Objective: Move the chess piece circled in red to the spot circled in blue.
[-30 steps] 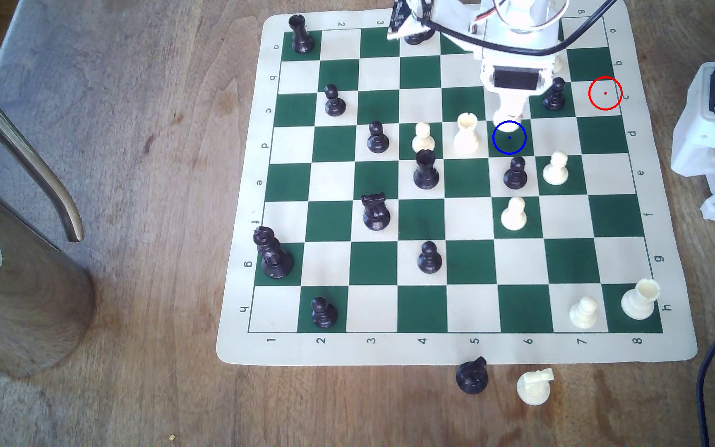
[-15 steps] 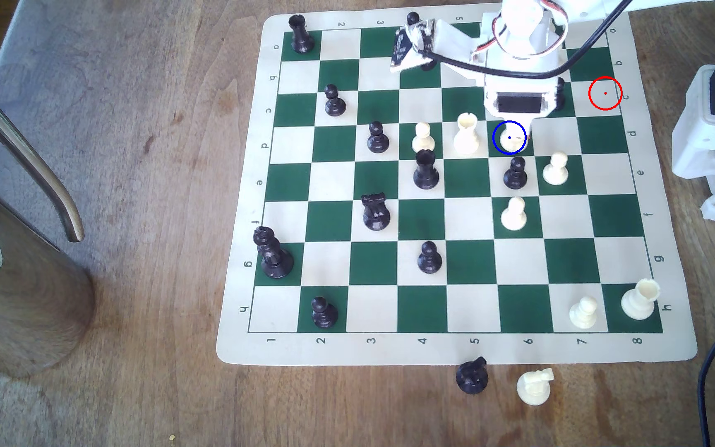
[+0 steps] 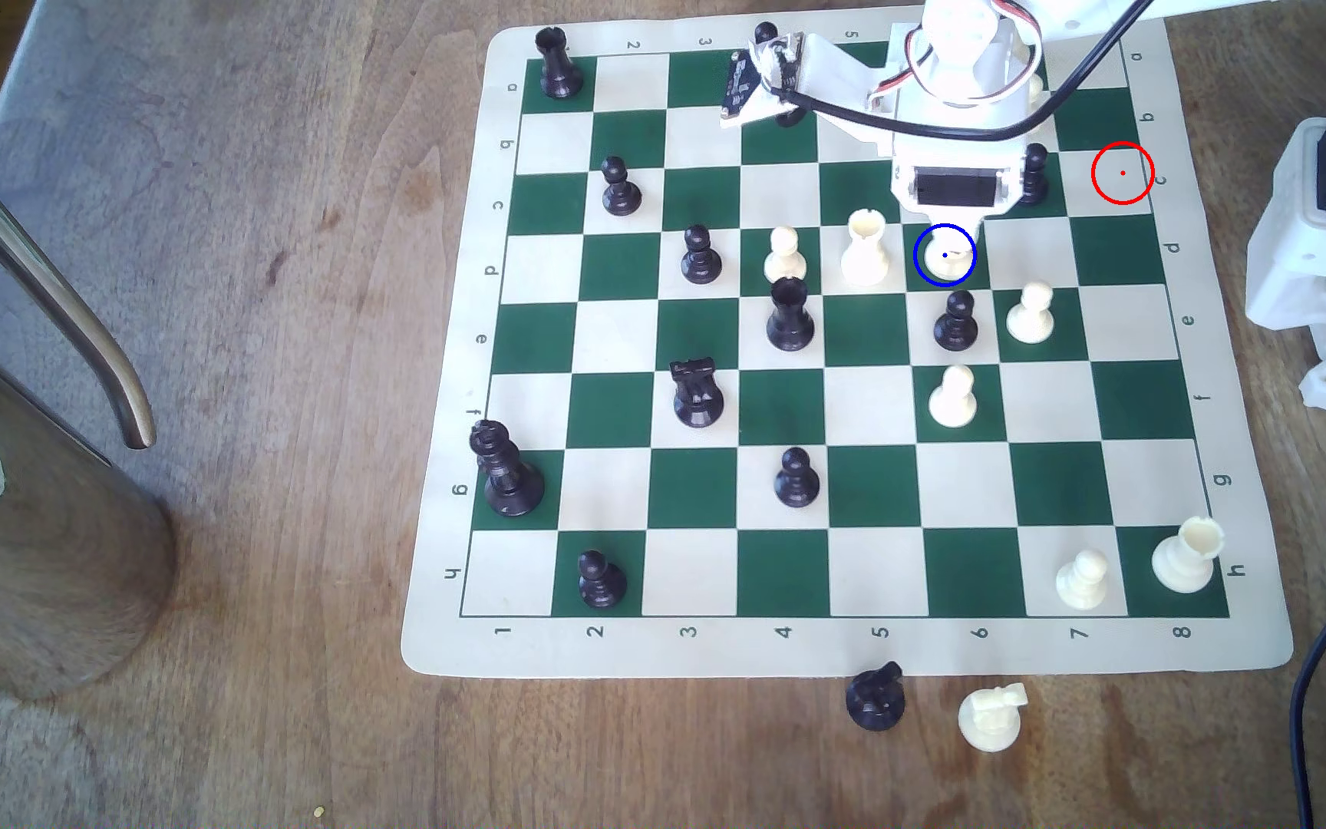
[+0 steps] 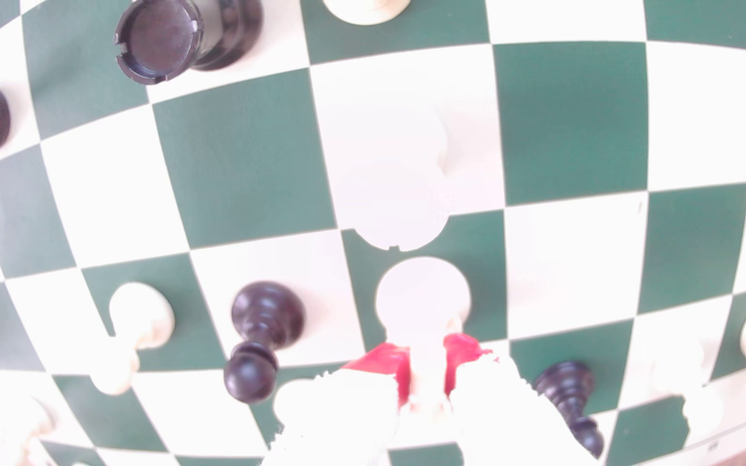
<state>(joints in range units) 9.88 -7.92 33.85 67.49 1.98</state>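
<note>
The chess piece [image 3: 948,261], a short cream one, stands inside the blue ring on the spot [image 3: 915,284], a dark green square. My gripper [image 3: 952,237] comes down on it from behind and is shut on it. In the wrist view the red pads [image 4: 384,360] press both sides of the chess piece [image 4: 423,295], whose round base is over the green spot [image 4: 362,278]. I cannot tell whether the base touches the board. The red-ringed cream square [image 3: 1122,173] at the exterior view's right holds nothing.
Close neighbours are a cream rook [image 3: 865,247] one square to the exterior view's left, a black pawn [image 3: 955,320] just in front, a cream pawn [image 3: 1030,312] diagonally in front and a black pawn [image 3: 1033,171] diagonally behind. Two pieces lie off the board [image 3: 875,697]. A metal jug [image 3: 30,478] stands far left.
The gripper carried the cream piece forward and down from just behind the blue ring into it. Over the last half second it has hardly shifted.
</note>
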